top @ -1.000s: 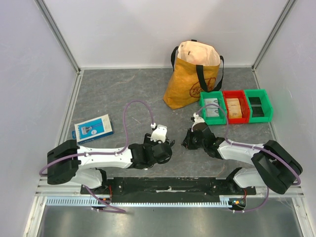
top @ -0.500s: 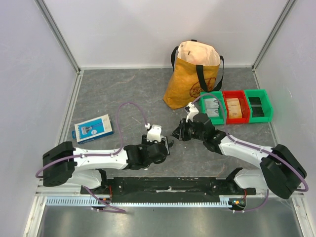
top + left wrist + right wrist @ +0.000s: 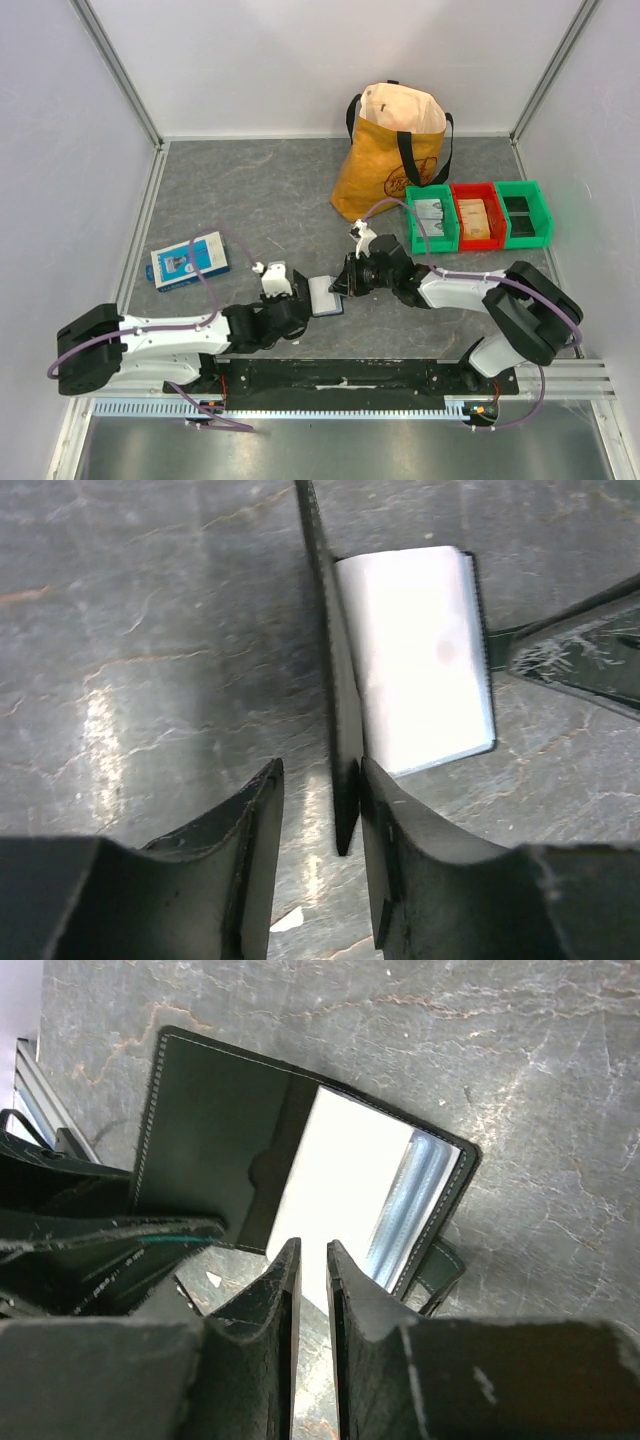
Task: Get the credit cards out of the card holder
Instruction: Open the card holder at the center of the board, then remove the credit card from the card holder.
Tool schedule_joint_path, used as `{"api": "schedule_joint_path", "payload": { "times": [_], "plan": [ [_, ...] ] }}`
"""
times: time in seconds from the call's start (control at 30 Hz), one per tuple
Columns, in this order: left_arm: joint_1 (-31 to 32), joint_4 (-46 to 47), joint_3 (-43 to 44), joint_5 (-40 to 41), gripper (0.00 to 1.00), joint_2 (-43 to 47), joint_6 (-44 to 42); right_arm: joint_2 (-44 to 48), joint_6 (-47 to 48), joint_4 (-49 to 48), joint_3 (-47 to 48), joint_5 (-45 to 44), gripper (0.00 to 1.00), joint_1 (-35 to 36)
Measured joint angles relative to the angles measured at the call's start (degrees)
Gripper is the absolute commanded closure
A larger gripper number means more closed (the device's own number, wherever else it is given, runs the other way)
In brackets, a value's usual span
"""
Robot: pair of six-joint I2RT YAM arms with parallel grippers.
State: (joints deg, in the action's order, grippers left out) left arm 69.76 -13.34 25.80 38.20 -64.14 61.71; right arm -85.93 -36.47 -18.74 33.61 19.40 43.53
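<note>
1. Black, matte, stitched-edge folding card holder (image 3: 200, 1130) lay opened on the grey, veined, stone-patterned table (image 3: 560, 1110), between the two grippers.
2. One white page of the sleeve insert lay in the holder's far half, beside ribbed clear sleeves (image 3: 405, 1210). A small black tab (image 3: 440, 1270) projected from that end. No orange card was visible.
3. The right gripper (image 3: 312, 1260) had its jaws narrow, with only a thin slit between them. Its tips stood at the page's near short edge. The page lay straight ahead of them, its long axis roughly in line with the fingers. Whether the edge was pinched could not be told.
4. The left gripper (image 3: 322, 775) stood at middling width, straddling the holder's raised flap, which was seen edge-on. One finger was close against the flap and the other was visibly apart from it, so nothing was clamped.
5. Judged from this layout, the right arm was nearer the page. Withdrawal would likely run along the page's long axis, toward the right gripper, with the left steadying the flap.
</note>
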Motion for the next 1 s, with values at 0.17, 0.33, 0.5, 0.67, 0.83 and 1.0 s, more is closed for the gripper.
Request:
{"api": "schedule_joint_path", "payload": {
  "times": [0.17, 0.33, 0.5, 0.67, 0.83, 1.0],
  "plan": [
    [-2.6, 0.8, -6.9, -2.2, 0.65, 5.8, 6.3, -2.7, -0.2, -1.0, -0.2, -0.4, 0.79, 0.0],
    [-5.0, 3.1, -12.8, -4.3, 0.75, 11.7, 12.3, -2.9, -0.2, -1.4, -1.6, -1.2, 0.79, 0.0],
    [-7.1, 5.9, -15.9, -6.5, 0.83, 14.7, 15.9, -3.0, -0.2, -1.6, -2.3, -1.4, 0.81, 0.0],
    [-7.6, 7.1, -16.0, -7.5, 0.89, 13.8, 16.5, -2.9, -0.2, -1.8, -2.3, -1.2, 0.81, 0.0],
    [-7.6, 9.3, -16.0, -8.5, 0.91, 12.3, 16.5, -2.2, 0.1, -0.9, -1.5, -1.2, 0.81, 0.4],
    [-7.6, 10.1, -16.0, -8.8, 0.91, 11.8, 16.5, -2.2, 0.5, -0.4, 1.0, -1.2, 0.83, 1.6]
  ]
}}
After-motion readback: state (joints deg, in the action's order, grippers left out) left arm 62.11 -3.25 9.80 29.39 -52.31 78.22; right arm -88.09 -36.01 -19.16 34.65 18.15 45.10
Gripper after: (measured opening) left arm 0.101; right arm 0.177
